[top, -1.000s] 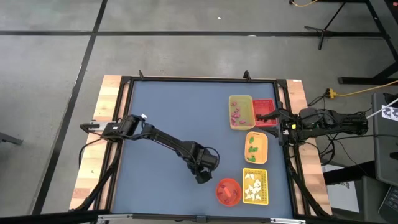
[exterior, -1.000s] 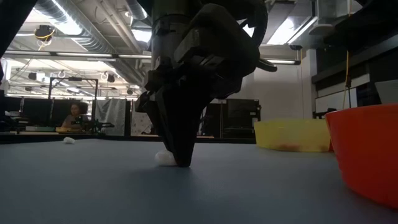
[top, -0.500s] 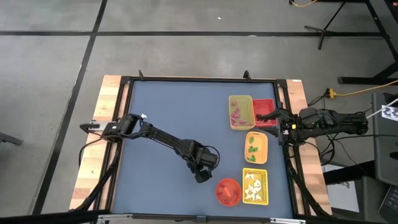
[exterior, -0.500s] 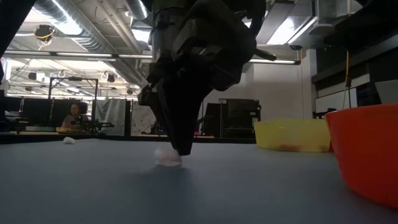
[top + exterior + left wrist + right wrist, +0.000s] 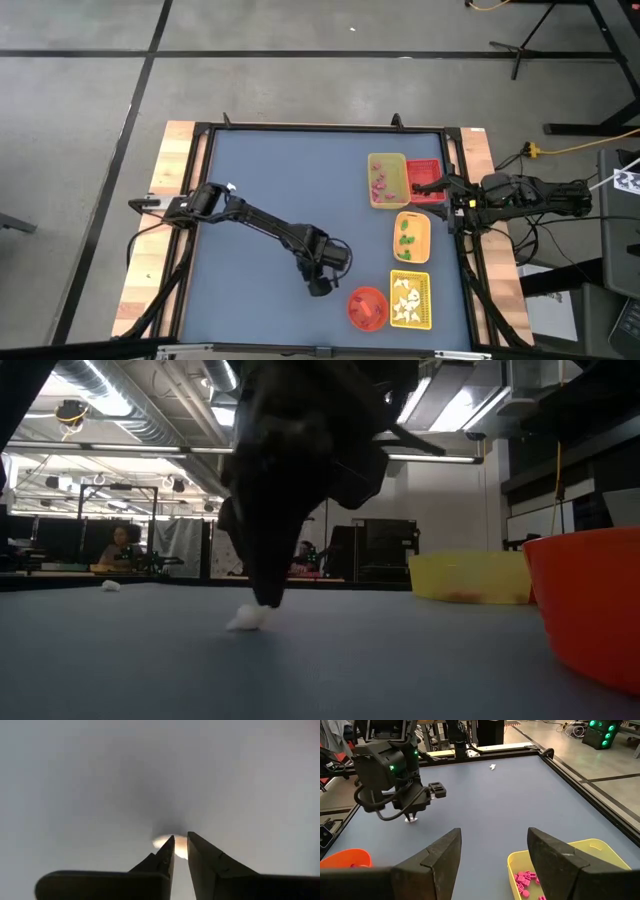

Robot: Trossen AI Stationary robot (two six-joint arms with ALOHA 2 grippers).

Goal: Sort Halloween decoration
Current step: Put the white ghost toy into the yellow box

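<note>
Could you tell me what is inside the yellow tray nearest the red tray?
Small pink pieces lie in the yellow rectangular tray; the right gripper's finger covers part of it.

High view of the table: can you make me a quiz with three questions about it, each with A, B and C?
1. Where are the pink pieces?
A. In the round bowl
B. In the yellow tray beside the red tray
C. Loose on the wooden edge

2. What colour are the pieces in the orange tray?
A. Green
B. Blue
C. White

3. How is the right claw?
A. Shut on a pink piece
B. Shut on the bowl
C. Open wide

Answers:
1 B: the pink pieces lie inside the yellow tray, which sits next to the red tray.
2 A: the green pieces show in the orange tray.
3 C: the right claw has its two fingers far apart with nothing between them.
</note>
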